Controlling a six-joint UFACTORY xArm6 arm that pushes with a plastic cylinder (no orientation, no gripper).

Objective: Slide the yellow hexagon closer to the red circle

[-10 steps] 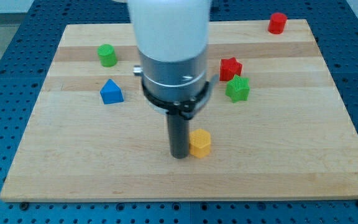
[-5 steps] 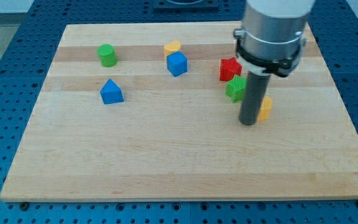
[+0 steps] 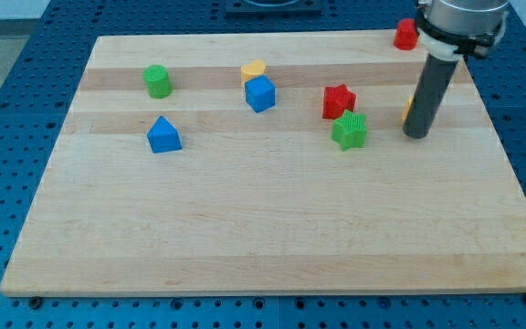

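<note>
My tip [image 3: 416, 134] rests on the board at the view's right. The yellow hexagon [image 3: 408, 109] is almost wholly hidden behind the rod; only a thin yellow sliver shows at the rod's left edge, just above the tip. The red circle [image 3: 405, 35] stands near the board's top right corner, partly covered by the arm's body, well above the tip.
A red star [image 3: 338, 100] and a green star [image 3: 349, 131] lie left of the tip. A blue cube [image 3: 259, 93] with a yellow block [image 3: 253, 68] behind it sits at top centre. A green cylinder [image 3: 157, 81] and a blue triangle [image 3: 163, 134] lie at left.
The arm has swept from the board's lower middle to the right and up, pushing the yellow hexagon past the stars toward the top right corner.
</note>
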